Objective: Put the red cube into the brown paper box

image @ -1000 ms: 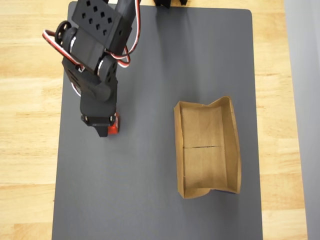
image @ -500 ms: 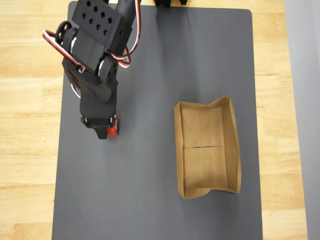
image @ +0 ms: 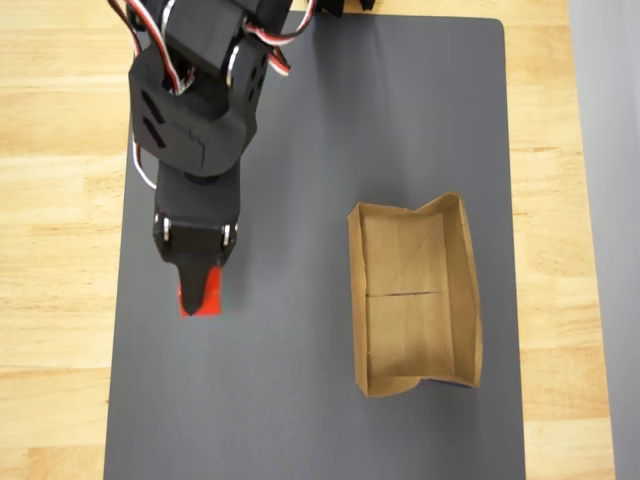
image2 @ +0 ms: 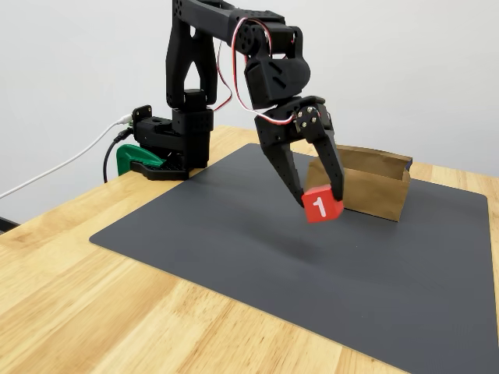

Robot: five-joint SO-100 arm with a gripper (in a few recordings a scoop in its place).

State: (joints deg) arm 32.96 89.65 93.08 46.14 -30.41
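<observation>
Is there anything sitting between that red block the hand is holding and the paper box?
No. In the overhead view, only bare dark mat separates the red cube from the brown paper box.

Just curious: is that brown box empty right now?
Empty. The overhead view shows the brown paper box's bare floor; the red cube hangs in the gripper's jaws above the mat.

Gripper [image2: 318, 201] pinches the red cube [image2: 322, 206] above the mat [image2: 234, 234], white "1" showing. Brown paper box [image2: 374, 187] sits near the mat's far edge.
</observation>
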